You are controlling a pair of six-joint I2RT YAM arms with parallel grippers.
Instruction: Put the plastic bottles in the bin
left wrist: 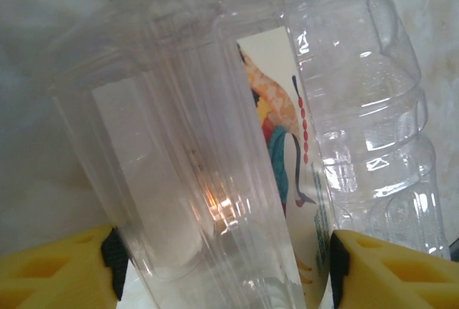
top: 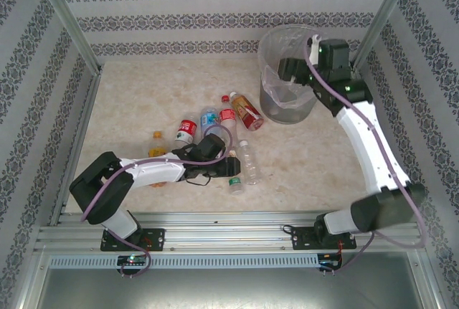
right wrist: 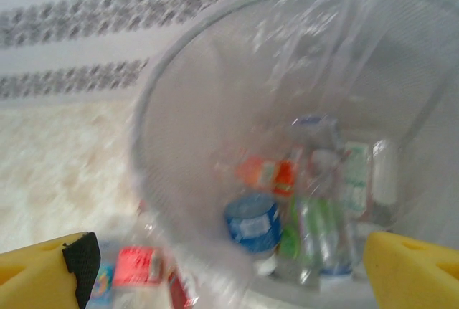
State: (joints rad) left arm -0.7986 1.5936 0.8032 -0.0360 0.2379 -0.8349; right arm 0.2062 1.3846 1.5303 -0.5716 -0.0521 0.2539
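The left tool (left wrist: 226,269) straddles a clear bottle (left wrist: 186,165) lying on the table (top: 143,94), a yellow pad (left wrist: 57,269) at each flank; whether it grips yet I cannot tell. More plastic bottles (top: 228,114) lie at its 12 o'clock. The right tool (right wrist: 229,266) gapes wide and empty over the bin (right wrist: 147,130), at the table's 1 o'clock, likely placed so a drop lands among the bottles inside (right wrist: 252,224).
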